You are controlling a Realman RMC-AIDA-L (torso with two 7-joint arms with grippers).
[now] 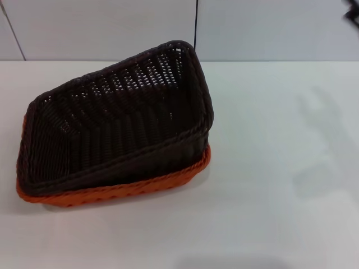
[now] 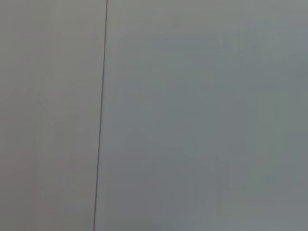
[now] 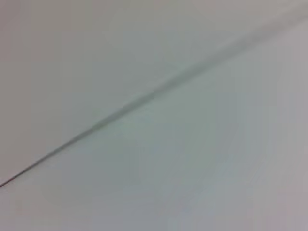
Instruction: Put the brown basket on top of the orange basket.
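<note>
Right gripper (image 1: 353, 14): only a dark sliver showed at the upper right edge of the head view, high above the table and well apart from both baskets. It was open; nothing was seen in its hold.

Left gripper: out of sight in every view, state unknown.

Wrist views: each showed only a plain pale surface crossed by one thin dark seam.

Brown basket (image 1: 112, 117): sat in the orange basket (image 1: 112, 193), left of the table's centre. It rested tilted and slightly askew, its far right corner raised, its near left edge low against the orange rim. Open side faced up; interior held nothing.

Orange basket: lay flat on the table, visible only as a band of rim and wall along the near, left and right sides beneath the brown one.

Table (image 1: 269, 185): white, with a pale panelled wall (image 1: 101, 28) behind.
</note>
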